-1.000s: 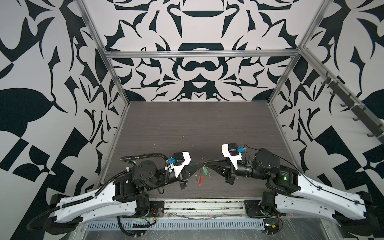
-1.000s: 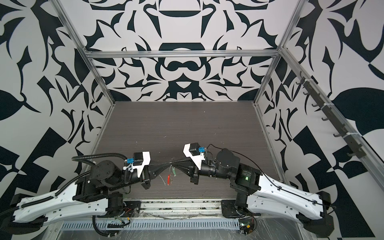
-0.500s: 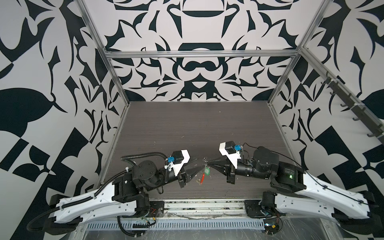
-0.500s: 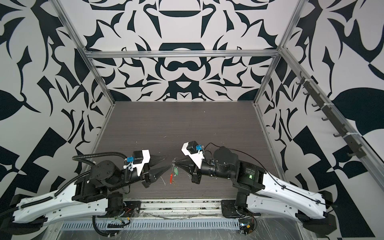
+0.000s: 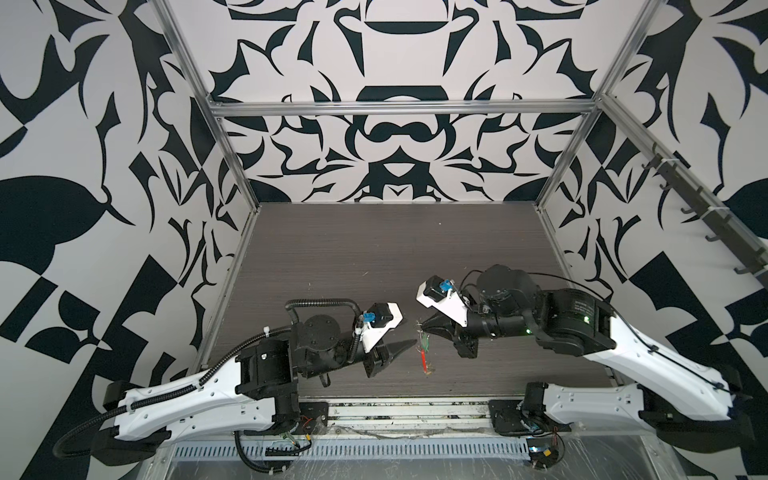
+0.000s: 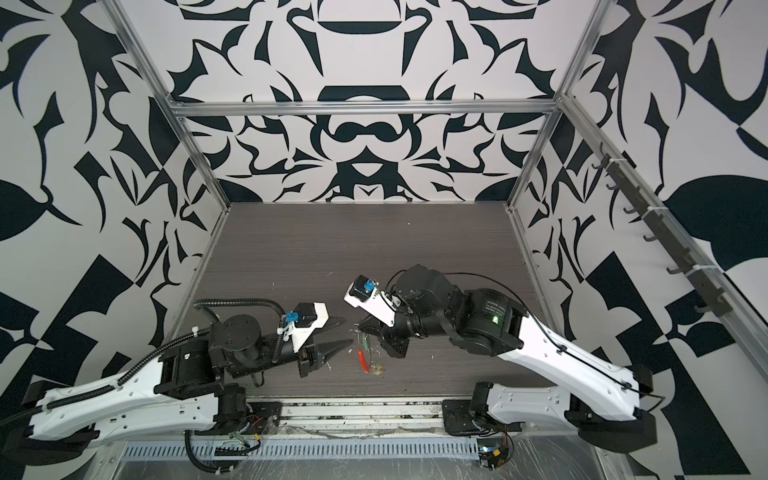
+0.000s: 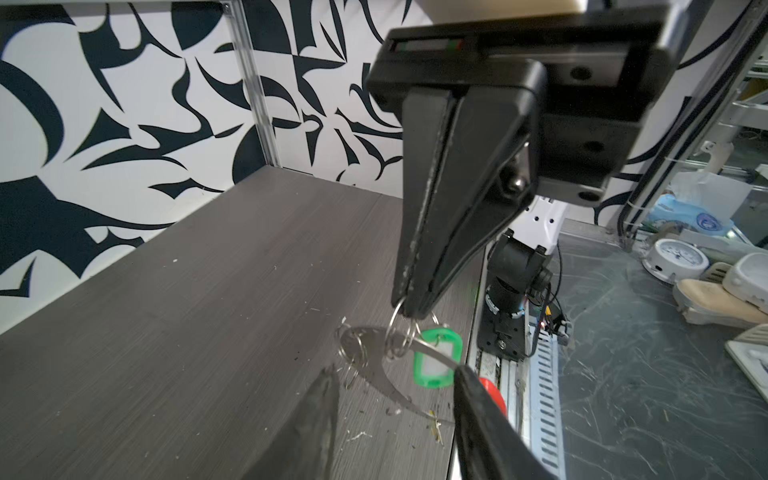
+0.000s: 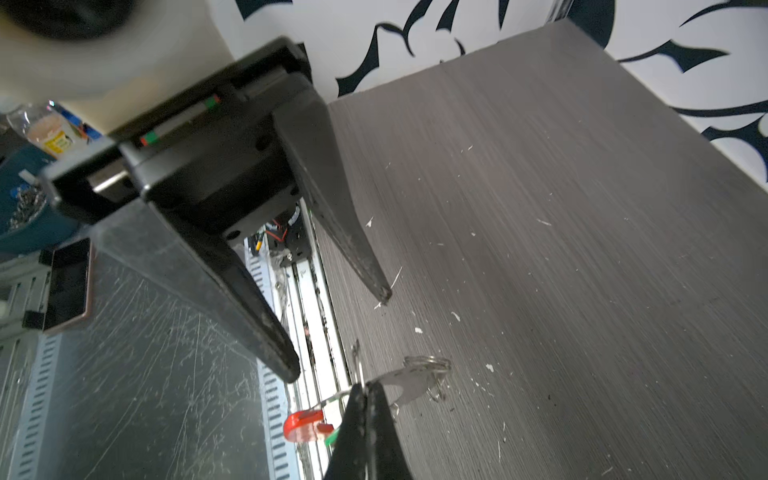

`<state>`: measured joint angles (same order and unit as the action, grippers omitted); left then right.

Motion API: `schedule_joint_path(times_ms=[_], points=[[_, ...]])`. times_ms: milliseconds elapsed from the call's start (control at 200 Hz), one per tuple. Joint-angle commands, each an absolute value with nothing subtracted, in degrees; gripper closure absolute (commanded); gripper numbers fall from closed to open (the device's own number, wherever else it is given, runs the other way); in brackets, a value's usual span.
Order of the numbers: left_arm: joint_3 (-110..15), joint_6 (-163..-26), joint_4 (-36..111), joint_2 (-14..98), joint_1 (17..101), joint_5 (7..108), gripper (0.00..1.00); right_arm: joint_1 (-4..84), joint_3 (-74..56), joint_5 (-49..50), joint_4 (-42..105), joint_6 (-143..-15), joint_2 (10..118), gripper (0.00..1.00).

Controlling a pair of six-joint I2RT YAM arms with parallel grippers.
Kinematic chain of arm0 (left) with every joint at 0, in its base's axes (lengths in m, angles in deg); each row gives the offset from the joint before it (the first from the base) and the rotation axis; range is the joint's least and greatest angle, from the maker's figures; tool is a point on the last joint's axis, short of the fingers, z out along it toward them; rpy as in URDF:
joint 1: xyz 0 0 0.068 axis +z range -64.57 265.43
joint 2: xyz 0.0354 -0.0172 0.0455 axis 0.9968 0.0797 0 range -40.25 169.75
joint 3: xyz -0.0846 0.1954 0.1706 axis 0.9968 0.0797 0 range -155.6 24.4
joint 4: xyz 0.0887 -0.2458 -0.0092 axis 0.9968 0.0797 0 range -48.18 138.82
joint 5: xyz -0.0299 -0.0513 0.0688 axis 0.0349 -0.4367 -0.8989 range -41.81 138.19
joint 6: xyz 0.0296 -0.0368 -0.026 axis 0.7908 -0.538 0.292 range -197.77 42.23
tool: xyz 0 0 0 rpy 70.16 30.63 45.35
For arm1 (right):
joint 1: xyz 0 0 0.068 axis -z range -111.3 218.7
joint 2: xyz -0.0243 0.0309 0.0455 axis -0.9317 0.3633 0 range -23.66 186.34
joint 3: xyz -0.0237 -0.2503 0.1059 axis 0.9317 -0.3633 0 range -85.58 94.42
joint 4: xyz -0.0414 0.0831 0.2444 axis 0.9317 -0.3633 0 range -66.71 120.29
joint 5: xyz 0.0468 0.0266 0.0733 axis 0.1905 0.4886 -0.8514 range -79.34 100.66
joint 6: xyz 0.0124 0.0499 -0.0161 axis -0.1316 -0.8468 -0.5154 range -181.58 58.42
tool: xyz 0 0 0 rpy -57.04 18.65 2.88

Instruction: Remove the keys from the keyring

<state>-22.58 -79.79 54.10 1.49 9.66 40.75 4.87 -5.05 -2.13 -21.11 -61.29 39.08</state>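
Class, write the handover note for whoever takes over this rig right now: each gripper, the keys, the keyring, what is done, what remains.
Left gripper: open, empty, beside the bundle.
Right gripper: shut on the keyring, pinching a thin metal ring well above the table.
Green-tagged key: hangs below the right gripper, seemingly attached.
Red-tagged key: hangs in the bundle by the green tag; attachment unclear.
Done: no key clearly freed.
Left: remove both keys.

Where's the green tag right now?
Front-centre of the table in both top views, below the right gripper, which pinches a ring; open left fingers just left of it. Green tag.
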Motion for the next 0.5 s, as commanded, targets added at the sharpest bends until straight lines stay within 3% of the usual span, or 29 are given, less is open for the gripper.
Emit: schedule_joint_path(times_ms=[0,495], points=[[-25.3,-79.6,55.8,2.1,9.9,45.1,0.54,5.0,-0.6,-4.9,-25.8,-58.0,40.5,1.00],[-25.5,-79.7,55.9,3.5,10.7,46.9,0.81,5.0,2.2,-5.7,-26.2,-57.3,43.9,1.00]])
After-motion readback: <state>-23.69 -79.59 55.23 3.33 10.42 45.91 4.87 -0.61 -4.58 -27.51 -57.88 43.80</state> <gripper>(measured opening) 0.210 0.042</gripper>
